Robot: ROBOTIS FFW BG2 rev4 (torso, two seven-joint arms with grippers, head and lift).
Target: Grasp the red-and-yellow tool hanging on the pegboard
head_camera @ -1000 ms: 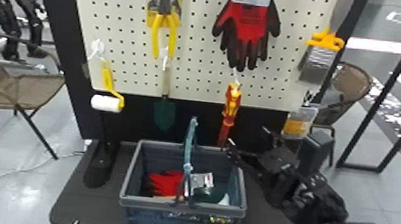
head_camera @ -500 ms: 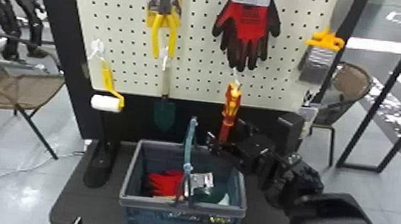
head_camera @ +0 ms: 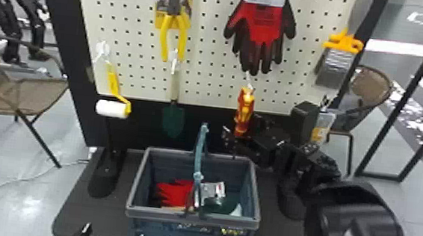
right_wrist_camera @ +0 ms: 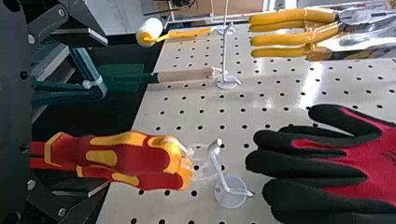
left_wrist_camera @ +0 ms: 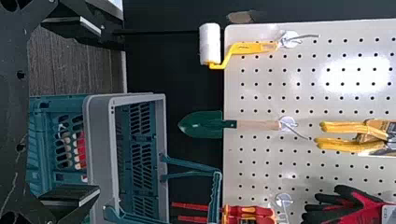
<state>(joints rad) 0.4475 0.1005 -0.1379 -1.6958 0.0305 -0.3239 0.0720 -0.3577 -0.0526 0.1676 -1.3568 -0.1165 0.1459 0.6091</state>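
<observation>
The red-and-yellow tool (head_camera: 244, 108) hangs from a clear hook low on the white pegboard (head_camera: 211, 78), under the red-and-black glove. My right gripper (head_camera: 234, 138) is at the tool's lower end, just above the basket's back rim. In the right wrist view the tool (right_wrist_camera: 121, 158) lies between the right gripper's (right_wrist_camera: 86, 116) spread fingers, close to one finger (right_wrist_camera: 70, 198); the gripper is open and I see no contact. In the left wrist view my left gripper (left_wrist_camera: 91, 112) is open, low in front of the basket, holding nothing.
A blue-grey basket (head_camera: 252, 191) with an upright handle holds a red glove and small items below the tool. On the pegboard hang yellow pliers (head_camera: 173, 29), a red-and-black glove (head_camera: 259, 30), a green trowel (head_camera: 173, 113), a paint roller (head_camera: 112, 108) and a yellow-handled brush (head_camera: 337, 59).
My right arm has swung left and forward toward the pegboard, bringing its open gripper from the basket's right side up to the tool's lower end.
</observation>
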